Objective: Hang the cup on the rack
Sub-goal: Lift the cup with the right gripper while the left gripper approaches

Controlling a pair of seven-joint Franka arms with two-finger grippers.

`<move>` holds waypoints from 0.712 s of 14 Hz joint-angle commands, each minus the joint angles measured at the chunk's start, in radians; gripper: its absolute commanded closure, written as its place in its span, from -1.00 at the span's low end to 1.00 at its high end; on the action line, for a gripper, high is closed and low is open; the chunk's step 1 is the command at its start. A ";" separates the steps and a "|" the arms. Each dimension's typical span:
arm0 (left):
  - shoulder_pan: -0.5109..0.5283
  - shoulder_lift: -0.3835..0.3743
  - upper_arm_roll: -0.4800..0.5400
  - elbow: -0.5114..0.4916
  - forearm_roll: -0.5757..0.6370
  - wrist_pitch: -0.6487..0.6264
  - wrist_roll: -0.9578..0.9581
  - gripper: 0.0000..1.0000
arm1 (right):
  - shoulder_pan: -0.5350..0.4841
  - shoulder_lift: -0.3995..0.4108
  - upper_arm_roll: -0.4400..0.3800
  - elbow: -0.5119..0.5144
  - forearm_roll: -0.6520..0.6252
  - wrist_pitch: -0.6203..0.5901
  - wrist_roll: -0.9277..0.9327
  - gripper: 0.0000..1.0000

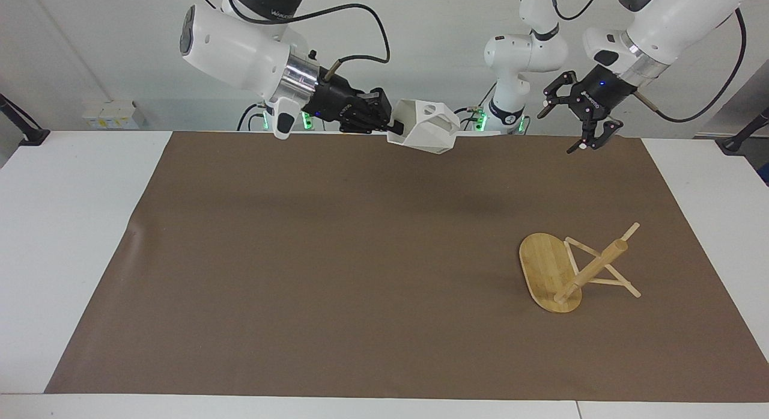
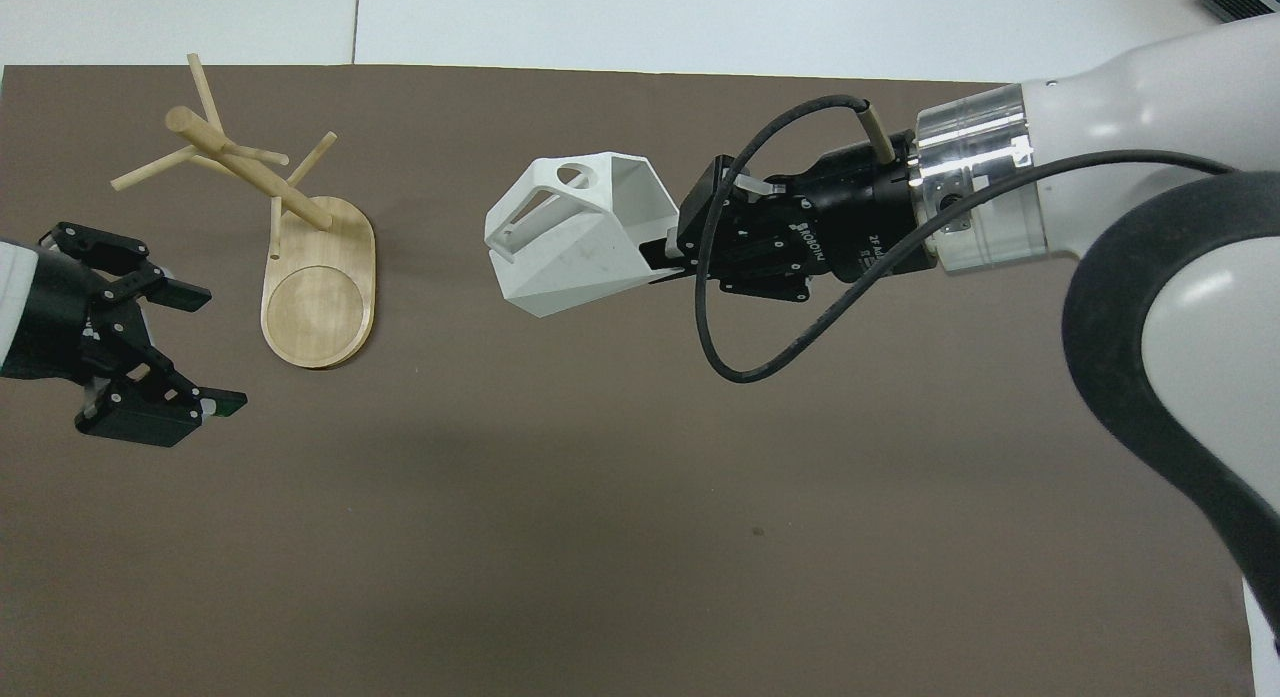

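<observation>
Now, in the facing view, the right gripper (image 1: 393, 125) is up in the air over the brown mat (image 1: 336, 256), clenched on the rim of the white cup (image 1: 425, 126). The cup is tipped on its side, with its holed tab facing up. The rack (image 1: 575, 269) stands on the mat toward the left arm's end of the desk (image 1: 66, 226), well apart from the cup. The left gripper (image 1: 586, 127) hangs in the air with its fingers spread wide and nothing in them.

From overhead, the cup (image 2: 570, 235) sticks out sideways from the right gripper (image 2: 668, 262), pointing toward the rack (image 2: 300, 267). The left gripper (image 2: 195, 349) is released, over the mat beside the rack's oval base.
</observation>
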 commanded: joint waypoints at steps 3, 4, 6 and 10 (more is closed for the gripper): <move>-0.048 -0.064 0.006 -0.115 -0.096 0.098 0.152 -1.00 | -0.012 0.001 0.063 -0.016 0.042 0.030 0.026 1.00; -0.051 -0.065 0.008 -0.115 -0.123 0.097 0.152 -1.00 | -0.012 0.007 0.081 -0.016 0.042 0.050 0.031 1.00; -0.052 -0.065 0.006 -0.130 -0.182 0.091 0.152 -1.00 | -0.011 0.008 0.118 -0.031 0.042 0.099 0.033 1.00; -0.051 -0.041 0.009 -0.141 -0.312 0.060 0.155 -1.00 | 0.012 0.030 0.169 -0.038 0.042 0.217 0.062 1.00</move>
